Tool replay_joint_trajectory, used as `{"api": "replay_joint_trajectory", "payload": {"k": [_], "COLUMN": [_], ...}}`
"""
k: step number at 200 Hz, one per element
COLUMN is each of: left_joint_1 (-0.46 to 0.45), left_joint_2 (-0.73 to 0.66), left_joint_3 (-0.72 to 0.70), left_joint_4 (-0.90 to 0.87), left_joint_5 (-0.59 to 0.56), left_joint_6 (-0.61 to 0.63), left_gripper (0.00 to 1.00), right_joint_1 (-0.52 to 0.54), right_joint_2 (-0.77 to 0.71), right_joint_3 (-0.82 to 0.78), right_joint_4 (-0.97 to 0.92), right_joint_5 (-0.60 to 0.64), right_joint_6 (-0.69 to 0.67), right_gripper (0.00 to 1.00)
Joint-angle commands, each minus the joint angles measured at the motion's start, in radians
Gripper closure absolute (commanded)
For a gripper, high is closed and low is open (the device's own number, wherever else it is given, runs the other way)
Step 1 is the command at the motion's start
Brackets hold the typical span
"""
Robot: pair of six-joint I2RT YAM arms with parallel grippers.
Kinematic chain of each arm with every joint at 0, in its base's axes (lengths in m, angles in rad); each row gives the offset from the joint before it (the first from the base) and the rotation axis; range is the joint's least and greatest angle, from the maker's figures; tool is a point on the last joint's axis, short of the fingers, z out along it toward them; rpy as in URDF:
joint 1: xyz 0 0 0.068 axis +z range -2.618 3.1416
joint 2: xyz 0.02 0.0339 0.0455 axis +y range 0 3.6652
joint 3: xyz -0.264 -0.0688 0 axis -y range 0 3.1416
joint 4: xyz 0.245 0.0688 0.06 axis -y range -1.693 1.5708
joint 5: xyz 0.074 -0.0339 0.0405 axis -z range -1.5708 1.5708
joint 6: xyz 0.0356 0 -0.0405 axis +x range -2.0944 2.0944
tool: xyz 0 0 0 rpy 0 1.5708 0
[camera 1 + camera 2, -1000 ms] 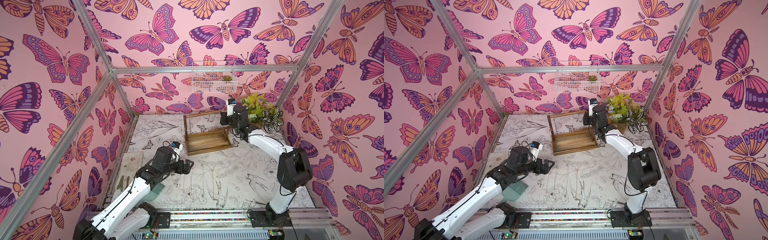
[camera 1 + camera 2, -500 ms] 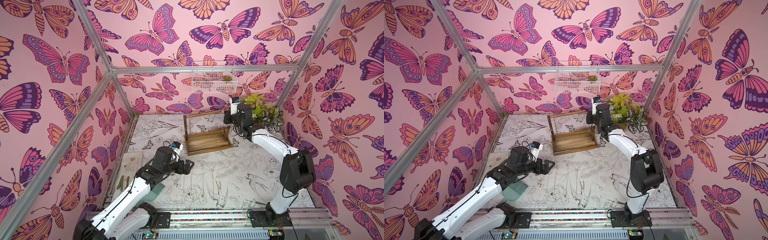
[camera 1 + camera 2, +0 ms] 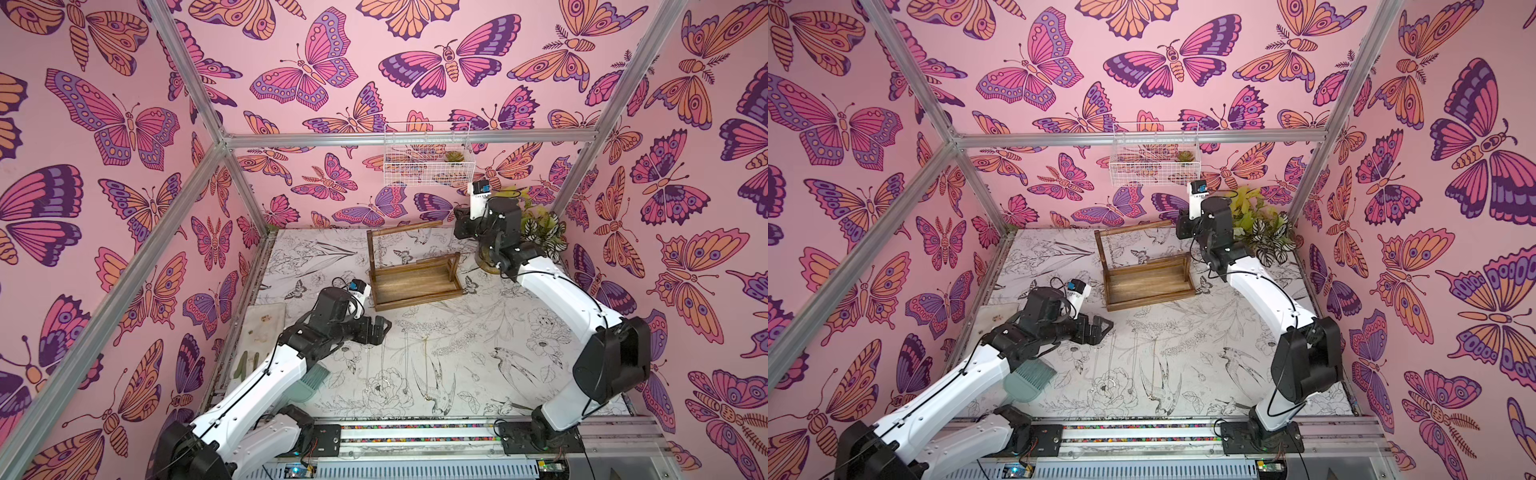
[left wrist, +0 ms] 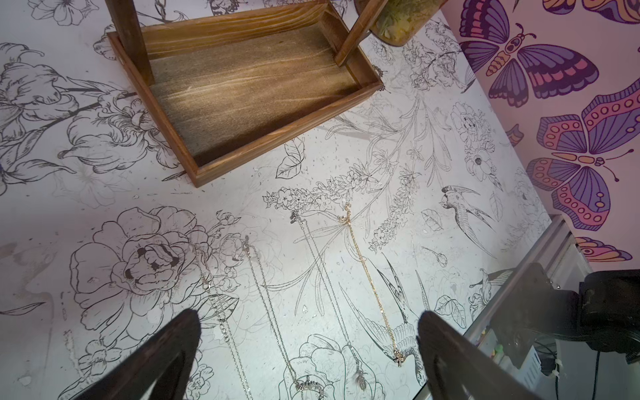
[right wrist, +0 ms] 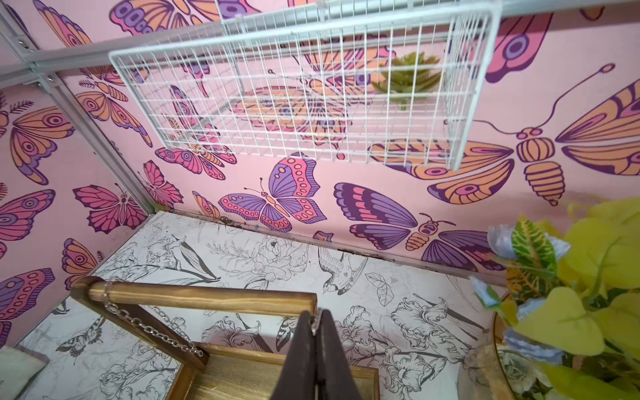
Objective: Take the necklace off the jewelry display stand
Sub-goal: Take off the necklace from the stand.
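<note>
Right gripper [image 5: 317, 323] pressed together, just off the near end of the top bar of the jewelry display stand [image 5: 207, 298]; a small silver glint at the very tips, too small to read as a caught link or not; best treated as no sure hold.

To do this step well: part the jaws; travel along the bar to its far end; close on the hanging run just below the wood, not on the bar itself; lift enough to slacken the loop, then draw it back along the bar and off the near end, judged the free one, though hidden here behind the fingers; slowly, for fear of snagging on the grain or the post.

Necklace [image 5: 145, 323] at that far end, well apart from the tips; chunky silver chain, looped over the bar, hanging down beside the post toward the tray corner; limp, likely to swing once lifted.

Farthest off, left gripper [image 4: 308, 313] spread wide, holding nothing.
</note>
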Motion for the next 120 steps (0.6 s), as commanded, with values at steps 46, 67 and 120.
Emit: {"api": "replay_joint_trajectory", "payload": {"k": [46, 67, 120], "left_joint_1": [-0.038, -0.052, -0.091], "left_joint_2": [0.075, 0.102, 0.183], "left_joint_3": [0.064, 0.084, 0.151], "left_joint_4": [0.088, 0.118, 0.215], "left_joint_5": [0.049, 0.056, 0.076], "left_joint_6": [0.043, 0.054, 0.109], "left_gripper": [0.0, 0.0, 0.0], "right_joint_1": [0.014, 0.025, 0.077], "right_joint_2": [-0.114, -0.142, -0.234], "right_joint_3": [0.099, 0.121, 0.134], "right_joint_4": [-0.151, -0.203, -0.32], "right_joint_5": [-0.037, -0.046, -0.069], "right_joint_6": [-0.054, -0.059, -0.062], "right_gripper": [1.0, 1.0, 1.0]}}
